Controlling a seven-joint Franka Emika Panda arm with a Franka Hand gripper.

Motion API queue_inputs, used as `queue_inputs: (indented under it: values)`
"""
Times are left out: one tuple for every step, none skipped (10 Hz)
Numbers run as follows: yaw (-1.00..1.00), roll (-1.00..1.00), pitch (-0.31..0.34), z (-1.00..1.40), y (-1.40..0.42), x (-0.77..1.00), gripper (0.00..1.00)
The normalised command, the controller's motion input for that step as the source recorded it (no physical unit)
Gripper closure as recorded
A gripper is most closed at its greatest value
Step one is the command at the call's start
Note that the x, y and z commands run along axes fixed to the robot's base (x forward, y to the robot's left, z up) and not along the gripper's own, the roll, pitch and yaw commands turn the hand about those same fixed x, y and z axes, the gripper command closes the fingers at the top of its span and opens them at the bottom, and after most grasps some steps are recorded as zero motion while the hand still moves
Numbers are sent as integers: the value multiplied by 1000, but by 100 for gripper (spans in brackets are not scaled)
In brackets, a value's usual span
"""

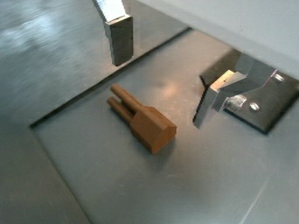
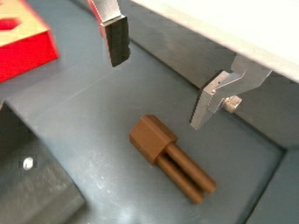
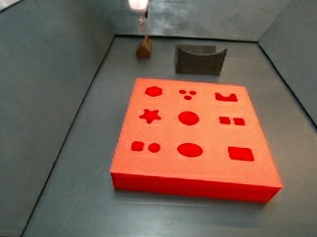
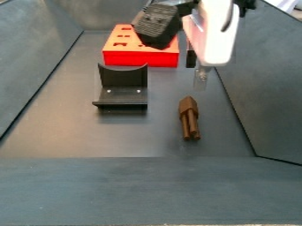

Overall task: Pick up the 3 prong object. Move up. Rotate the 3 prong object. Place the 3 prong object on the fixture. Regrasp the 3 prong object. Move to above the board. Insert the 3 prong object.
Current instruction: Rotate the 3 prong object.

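Observation:
The 3 prong object (image 1: 142,118) (image 2: 170,156) is a small brown block with short prongs at one end, lying flat on the grey floor (image 4: 189,117) (image 3: 144,49). My gripper (image 1: 163,74) (image 2: 160,77) hangs open above it, with nothing between the silver fingers (image 1: 119,39) (image 2: 115,42). In a side view the gripper (image 4: 200,78) hovers just above the block's far end. The fixture (image 4: 122,86) (image 3: 200,59) stands on the floor to one side of the brown piece. The board (image 3: 193,136) (image 4: 144,44) is a red slab with shaped holes.
Grey bin walls (image 3: 71,59) (image 4: 35,79) close in the floor on all sides. The brown piece lies near one wall (image 4: 242,97). A corner of the red slab (image 2: 24,44) and the dark fixture (image 1: 263,101) show at the edges of the wrist views.

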Motion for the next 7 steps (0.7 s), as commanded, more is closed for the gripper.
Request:
queue_inputs:
  values:
    - [1000, 2, -15, -25, 0, 45, 0]
    - [1000, 2, -16, -25, 0, 45, 0]
    - [1000, 2, -17, -25, 0, 45, 0]
    - [1000, 2, -18, -25, 0, 45, 0]
    - [1000, 3, -19, -25, 0, 45, 0]
    - [1000, 3, -20, -25, 0, 45, 0]
    - [1000, 3, -21, -25, 0, 45, 0]
